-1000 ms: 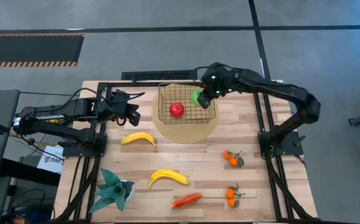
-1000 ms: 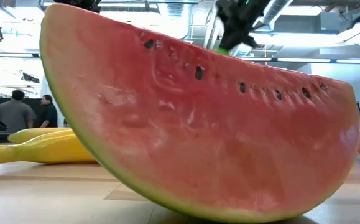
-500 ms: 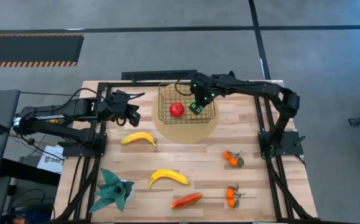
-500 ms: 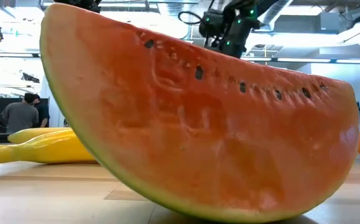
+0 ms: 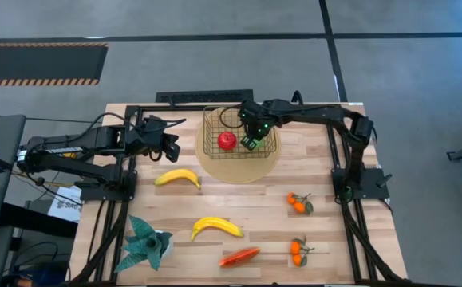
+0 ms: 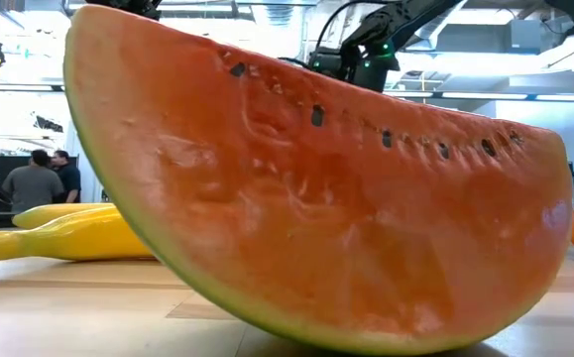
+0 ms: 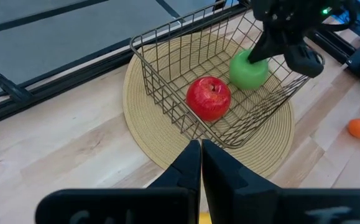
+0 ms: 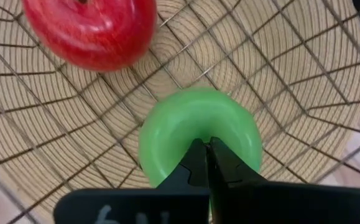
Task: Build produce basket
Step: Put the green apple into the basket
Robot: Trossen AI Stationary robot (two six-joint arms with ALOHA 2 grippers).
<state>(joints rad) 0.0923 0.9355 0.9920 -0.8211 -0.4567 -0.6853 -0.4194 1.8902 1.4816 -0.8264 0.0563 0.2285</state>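
Observation:
The gold wire basket point(image 5: 240, 131) stands on a round tan mat, with the red apple point(image 5: 227, 141) lying on its mesh floor. My right gripper point(image 5: 251, 137) reaches into the basket beside the red apple and is shut on the green apple point(image 7: 249, 69). In the right wrist view the green apple point(image 8: 195, 134) sits just past my right gripper point(image 8: 206, 146). My left gripper point(image 5: 171, 148) waits shut near the table's left side, left of the basket. Two bananas point(image 5: 177, 177) point(image 5: 216, 228), tangerine clusters point(image 5: 298, 203) point(image 5: 298, 250) and a watermelon slice point(image 5: 238, 256) lie on the table. My right gripper pinches the green apple at the dimple on its top point(image 8: 195, 127) between the two fingertips point(image 8: 226, 163). The fingers come from above, slanting down from the table's right. The apple hangs low inside the basket; whether it touches the mesh floor I cannot tell.
A teal spiky plant point(image 5: 147, 243) stands at the near left corner. The watermelon slice point(image 6: 316, 198) fills the low view, with a banana point(image 6: 68, 233) behind it. People stand in the room beyond. The basket's wire walls point(image 7: 167, 93) surround my right gripper.
My right gripper lowered the green apple almost straight down into the basket, ending beside the red apple. The right arm's elbow folded in toward the table. The gripper stayed shut on the apple.

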